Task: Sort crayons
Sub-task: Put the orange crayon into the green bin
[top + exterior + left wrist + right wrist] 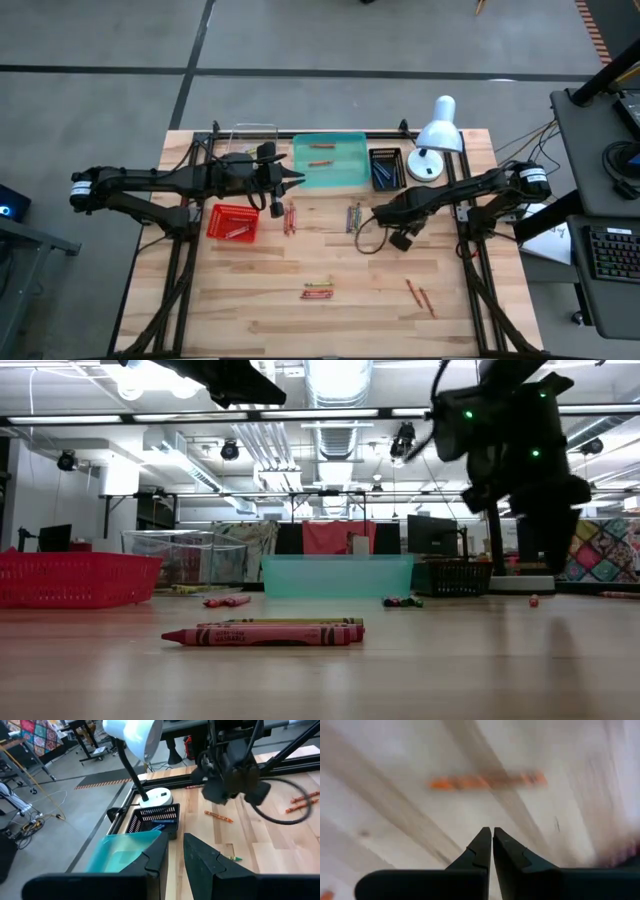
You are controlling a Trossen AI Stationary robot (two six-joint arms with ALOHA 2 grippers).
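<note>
Right gripper (492, 834) pinched shut, nothing held, low over tabletop (350, 320) centre-right; orange crayon (487, 781) lies just ahead of tips, apart from them. Judgement: pick not made; reopen, centre tips across crayon, descend, close squarely. Left gripper (173, 851) narrow gap, nothing seen between fingers, hovers by teal tray (330, 175). Other crayons: pair and cluster mid-tabletop (289, 216), front cluster (318, 291), two front-right (421, 295). Risk: closed tips nudging crayon away.

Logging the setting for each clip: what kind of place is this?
Probably a robotics lab or workshop: exposed silver ceiling ducts, computer monitors on desks, and a pale wooden table rigged with a white desk lamp.
</note>
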